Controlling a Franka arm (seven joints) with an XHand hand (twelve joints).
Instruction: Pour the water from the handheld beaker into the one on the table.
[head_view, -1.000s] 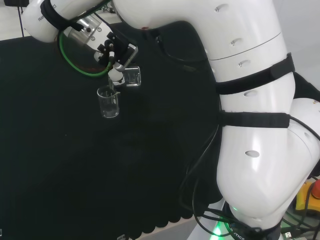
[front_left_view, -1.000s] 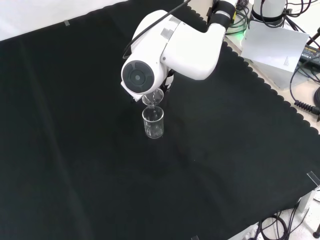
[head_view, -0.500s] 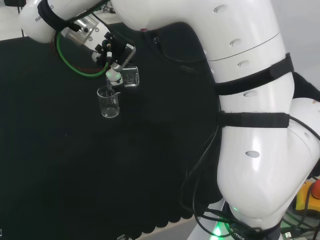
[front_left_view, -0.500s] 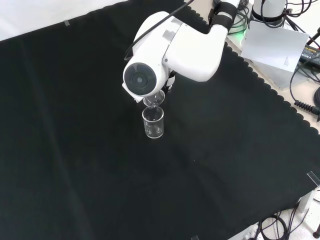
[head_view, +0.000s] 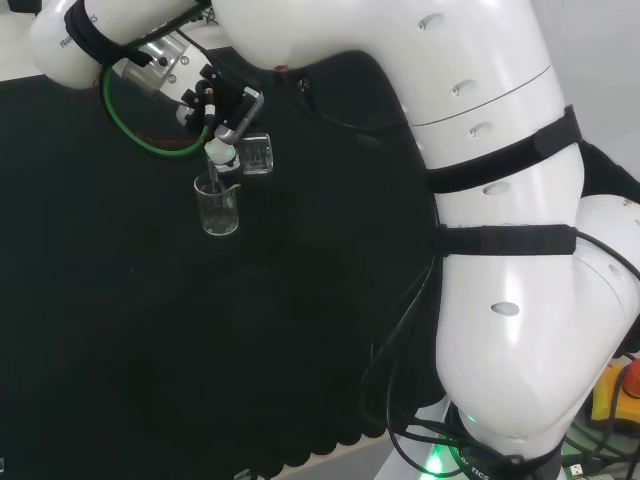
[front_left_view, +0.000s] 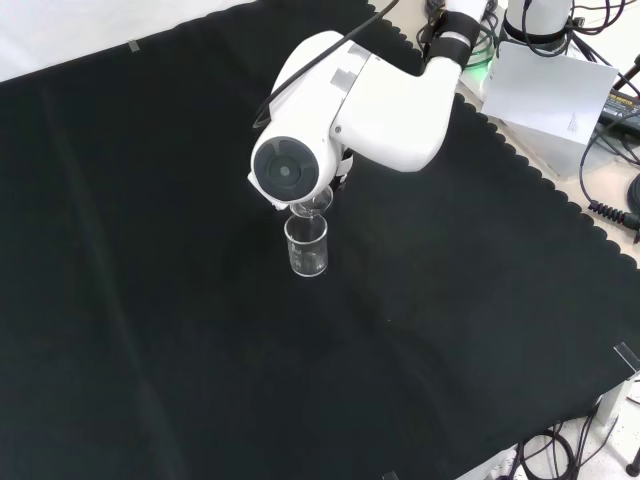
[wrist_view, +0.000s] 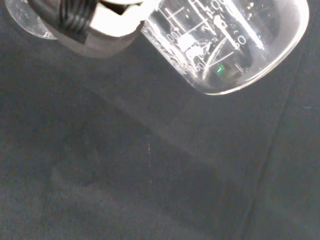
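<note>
The hand (head_view: 222, 118) had its fingers curled round the little glass beaker (head_view: 256, 153), tipped over the beaker on the cloth (head_view: 217, 205), lip just above its rim. Glass is smooth and breaks easily, so holding its side seemed best. I could not tell how much water either held
</note>
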